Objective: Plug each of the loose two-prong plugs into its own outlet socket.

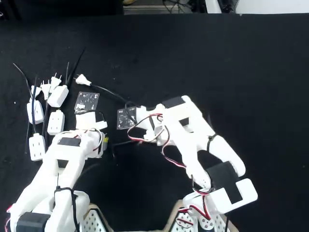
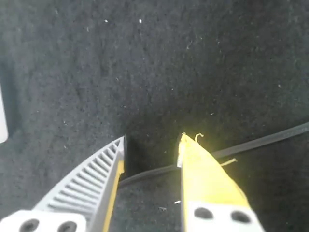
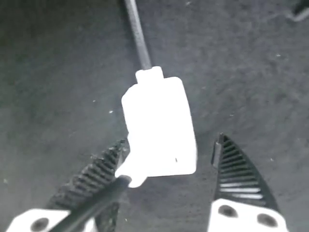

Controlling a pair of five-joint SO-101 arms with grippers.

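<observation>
Left claw (image 2: 152, 141) stands wide, jaws astride a thin black cable (image 2: 260, 141) on the black mat (image 2: 145, 58); nothing gripped.

High view, far left: white outlet sockets (image 1: 37, 146) clustered. Upper left, just right of them: one two-prong plug (image 1: 83, 79) lying loose, prongs free.

Centre: right claw (image 3: 172, 142) also wide, with a white corded block (image 3: 159, 128) between the jaws, touching one, apart from the other. Prongs hidden; plug or socket, cannot tell.

Step, by my reading: the pick-up, grasp not yet made. Next move calls for closing squarely on the block's flat sides, then carrying the block away to the right.

Wrist views give jaw gaps and contact. High view gives the lay of sockets and plug against both arms.
</observation>
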